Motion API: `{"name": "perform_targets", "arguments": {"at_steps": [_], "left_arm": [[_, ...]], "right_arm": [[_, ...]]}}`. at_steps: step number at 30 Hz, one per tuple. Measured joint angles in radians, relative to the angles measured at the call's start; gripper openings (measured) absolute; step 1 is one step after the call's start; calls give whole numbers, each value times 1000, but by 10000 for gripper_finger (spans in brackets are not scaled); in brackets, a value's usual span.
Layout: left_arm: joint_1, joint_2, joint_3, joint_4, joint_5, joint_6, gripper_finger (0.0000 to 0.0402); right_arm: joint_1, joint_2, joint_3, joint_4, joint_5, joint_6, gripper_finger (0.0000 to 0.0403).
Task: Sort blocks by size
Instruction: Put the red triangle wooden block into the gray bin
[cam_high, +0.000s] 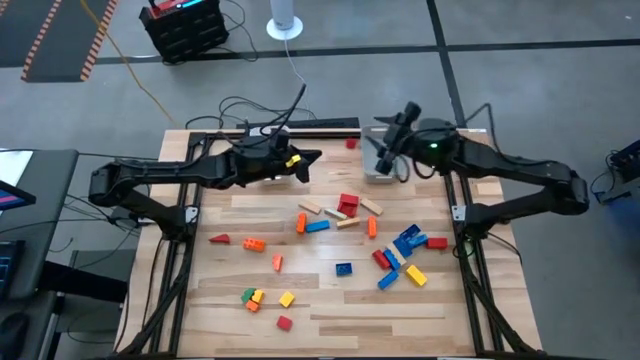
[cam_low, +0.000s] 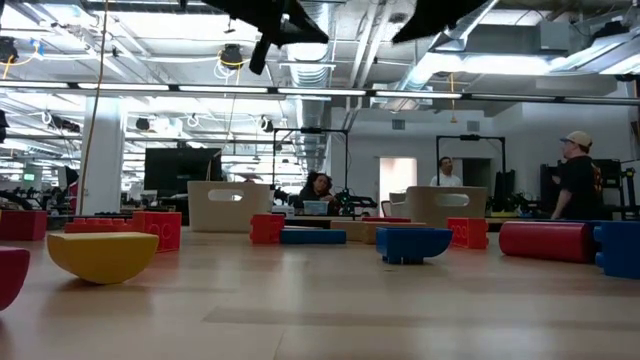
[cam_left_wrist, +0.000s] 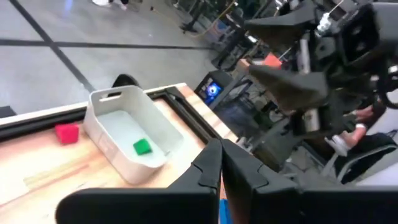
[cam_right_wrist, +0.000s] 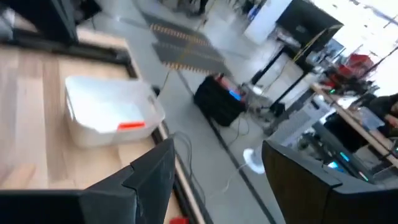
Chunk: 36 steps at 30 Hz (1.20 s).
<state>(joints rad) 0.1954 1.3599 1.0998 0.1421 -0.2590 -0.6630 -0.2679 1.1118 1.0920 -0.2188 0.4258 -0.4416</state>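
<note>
Blocks (cam_high: 345, 235) lie scattered over the table's middle and near half, most toward 4 o'clock, none held; the next pick, I judge, needs a straight descent on one isolated block. Left gripper (cam_high: 312, 160), pressed together, hovers at 11 o'clock; right gripper (cam_high: 385, 150), spread and empty, at 1 o'clock. Bins' (cam_left_wrist: 127, 134) contents are mostly hidden, only a green block (cam_left_wrist: 142, 147) and a red one showing.

A big open lab: exposed ceiling ducts (cam_low: 330, 45), strip lights, monitors (cam_low: 182, 165), people at desks, taped concrete floor (cam_high: 60, 40).
</note>
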Motion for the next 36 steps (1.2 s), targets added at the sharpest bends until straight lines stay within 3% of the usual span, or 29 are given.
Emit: {"name": "perform_targets", "arguments": {"at_steps": [3, 7, 14, 19, 27, 36], "left_arm": [[19, 0, 0, -6, 0, 0, 30], [42, 0, 0, -56, 8, -35, 69], [96, -69, 0, -231, 6, -24, 137], [113, -187, 0, -402, -85, 32, 140], [105, -346, 0, -584, -94, 86, 134], [85, -386, 0, -609, -89, 140, 134]], "right_arm": [[-16, -24, 1, -33, -21, 51, 269], [-94, 1, 1, -133, -213, 213, 269], [-163, 252, 43, -212, -344, 248, 269], [-220, 459, 124, -235, -356, 171, 269], [-310, 696, 307, -313, -448, 123, 269], [-364, 902, 484, -427, -454, 10, 269]]}}
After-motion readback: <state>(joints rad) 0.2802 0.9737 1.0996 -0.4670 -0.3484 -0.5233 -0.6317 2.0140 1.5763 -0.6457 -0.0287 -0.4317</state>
